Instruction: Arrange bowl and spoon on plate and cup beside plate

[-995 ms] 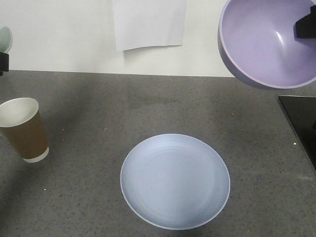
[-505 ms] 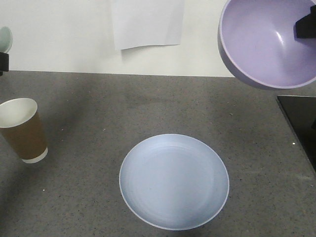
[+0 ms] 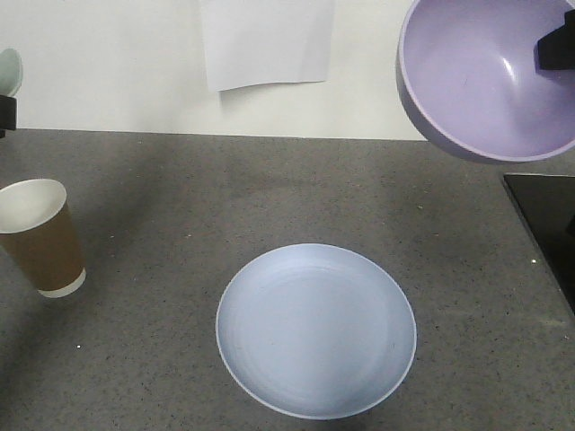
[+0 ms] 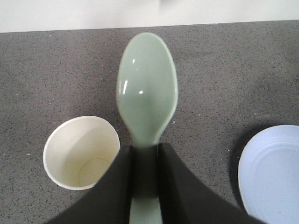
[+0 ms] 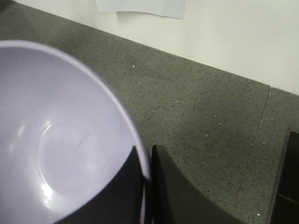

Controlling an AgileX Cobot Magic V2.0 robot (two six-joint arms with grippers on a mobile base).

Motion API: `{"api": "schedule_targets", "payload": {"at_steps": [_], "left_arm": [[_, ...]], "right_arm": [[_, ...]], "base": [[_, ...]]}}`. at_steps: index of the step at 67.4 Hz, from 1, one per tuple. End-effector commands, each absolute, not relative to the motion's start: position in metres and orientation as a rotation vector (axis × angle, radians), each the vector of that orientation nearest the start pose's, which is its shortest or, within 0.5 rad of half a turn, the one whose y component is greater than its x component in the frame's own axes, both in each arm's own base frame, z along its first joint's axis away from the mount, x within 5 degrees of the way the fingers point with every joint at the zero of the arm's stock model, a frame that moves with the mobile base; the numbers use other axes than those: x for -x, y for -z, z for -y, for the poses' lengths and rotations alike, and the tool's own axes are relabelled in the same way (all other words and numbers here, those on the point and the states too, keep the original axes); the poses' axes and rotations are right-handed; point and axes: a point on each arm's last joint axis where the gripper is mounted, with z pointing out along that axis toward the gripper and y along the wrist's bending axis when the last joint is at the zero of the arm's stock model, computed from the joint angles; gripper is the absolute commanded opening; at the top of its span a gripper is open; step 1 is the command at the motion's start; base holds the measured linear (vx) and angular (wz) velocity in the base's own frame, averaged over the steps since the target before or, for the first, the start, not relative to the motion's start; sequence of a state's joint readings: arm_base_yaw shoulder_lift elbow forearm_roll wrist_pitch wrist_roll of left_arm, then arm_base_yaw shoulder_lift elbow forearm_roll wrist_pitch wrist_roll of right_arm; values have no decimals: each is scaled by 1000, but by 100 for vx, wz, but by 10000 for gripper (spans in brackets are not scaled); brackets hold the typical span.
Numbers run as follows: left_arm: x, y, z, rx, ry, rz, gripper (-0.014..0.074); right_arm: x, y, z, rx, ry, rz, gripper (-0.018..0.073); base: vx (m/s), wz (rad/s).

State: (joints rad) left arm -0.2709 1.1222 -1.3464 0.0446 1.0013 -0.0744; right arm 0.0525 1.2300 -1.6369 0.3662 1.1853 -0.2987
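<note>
The pale blue-grey plate [image 3: 315,329] lies flat on the grey counter at the front centre; its edge [image 4: 271,172] shows at the right of the left wrist view. The brown paper cup [image 3: 40,236] stands upright at the left, empty [image 4: 80,151]. My left gripper [image 4: 145,151] is shut on the handle of the mint-green spoon [image 4: 147,93], held in the air above the counter next to the cup; the spoon's tip [image 3: 8,72] peeks in at the far left. My right gripper [image 5: 146,156] is shut on the rim of the lavender bowl [image 5: 56,140], held high and tilted at the upper right [image 3: 490,76].
A black panel [image 3: 548,224] lies on the counter at the right edge. A white sheet of paper [image 3: 267,40] hangs on the wall behind. A seam [image 5: 254,144] runs across the counter at the right.
The plate and cup appear shifted slightly left in the front view. Both grippers keep their hold in the same places.
</note>
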Motion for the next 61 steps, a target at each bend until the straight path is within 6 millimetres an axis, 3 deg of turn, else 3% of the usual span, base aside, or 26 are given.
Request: {"api": "schedule_targets", "payload": {"at_steps": [1, 61], "left_arm": [[-203, -450, 54, -214, 157, -2152, -6], [-203, -450, 54, -214, 157, -2152, -6]], "right_arm": [[-211, -504, -41, 382, -321, -2067, -4], [-211, -504, -41, 382, -321, -2067, -4]], "base": [[0, 0], [0, 0]]}}
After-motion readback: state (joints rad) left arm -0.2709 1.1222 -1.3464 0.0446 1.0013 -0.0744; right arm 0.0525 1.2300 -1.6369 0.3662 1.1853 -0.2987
